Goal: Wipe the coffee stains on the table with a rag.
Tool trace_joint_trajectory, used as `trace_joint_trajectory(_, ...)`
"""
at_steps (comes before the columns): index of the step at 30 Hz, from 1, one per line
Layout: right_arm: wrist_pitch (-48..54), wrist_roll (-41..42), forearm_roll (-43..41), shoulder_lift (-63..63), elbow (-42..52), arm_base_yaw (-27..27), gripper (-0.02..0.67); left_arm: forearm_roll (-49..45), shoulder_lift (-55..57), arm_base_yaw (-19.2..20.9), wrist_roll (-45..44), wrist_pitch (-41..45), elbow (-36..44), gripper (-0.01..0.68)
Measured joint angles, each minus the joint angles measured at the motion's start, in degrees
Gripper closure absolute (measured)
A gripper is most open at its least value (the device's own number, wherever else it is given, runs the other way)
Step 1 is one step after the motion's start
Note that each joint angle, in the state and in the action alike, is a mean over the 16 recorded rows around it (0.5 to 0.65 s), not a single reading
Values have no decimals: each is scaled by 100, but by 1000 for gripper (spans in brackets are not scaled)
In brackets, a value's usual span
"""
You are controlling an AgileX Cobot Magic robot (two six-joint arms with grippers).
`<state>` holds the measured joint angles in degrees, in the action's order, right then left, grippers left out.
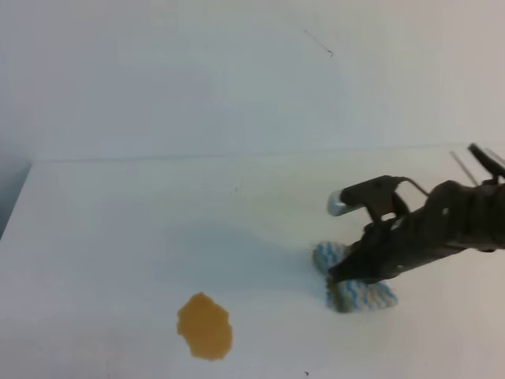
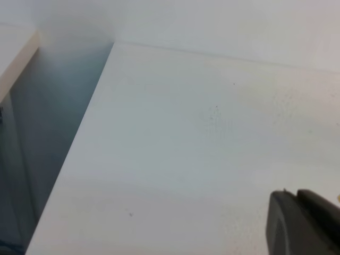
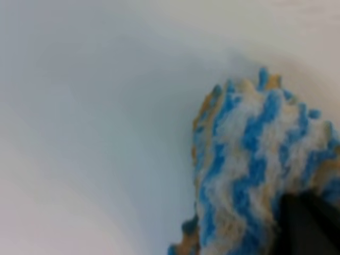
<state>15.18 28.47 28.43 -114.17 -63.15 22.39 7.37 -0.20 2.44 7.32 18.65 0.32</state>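
The orange-brown coffee stain lies on the white table at the front, left of the middle. The blue, white and tan zigzag rag lies to its right, bunched up. My right gripper reaches in from the right and is shut on the middle of the rag, down at the tabletop. In the right wrist view the rag bulges up in front of a dark finger. My left gripper shows only as a dark tip in the left wrist view, over bare table, and holds nothing I can see.
The table's left edge drops to a dark gap beside a pale wall. A white wall stands behind the table. Thin dark rods show at the far right.
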Motion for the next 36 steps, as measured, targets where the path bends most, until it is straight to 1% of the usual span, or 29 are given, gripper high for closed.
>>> trace_joint_trajectory(4,-138,-14,189,-274,-411,608,647,0,0,0,-2,0,0,674)
trace_joint_trajectory(9,-34,-95,386,-789,-1231,1244,647,0,20,0,-5,12,-32,674)
trace_joint_trajectory(17,626,-292,580,-1660,-2687,1937,646,0,20,0,-6,12,-32,674)
trace_joint_trajectory(23,1161,-430,470,-1956,-3269,2358,646,0,20,0,-3,12,-32,674)
trace_joint_trajectory(29,1714,-756,-259,-1944,-3412,2704,646,0,20,0,-1,12,-32,674)
trace_joint_trajectory(32,1966,-1075,-939,-1844,-3365,2821,646,0,20,0,0,12,-32,674)
trace_joint_trajectory(36,2265,-1587,-2079,-1625,-3195,2907,646,0,20,0,0,12,-32,674)
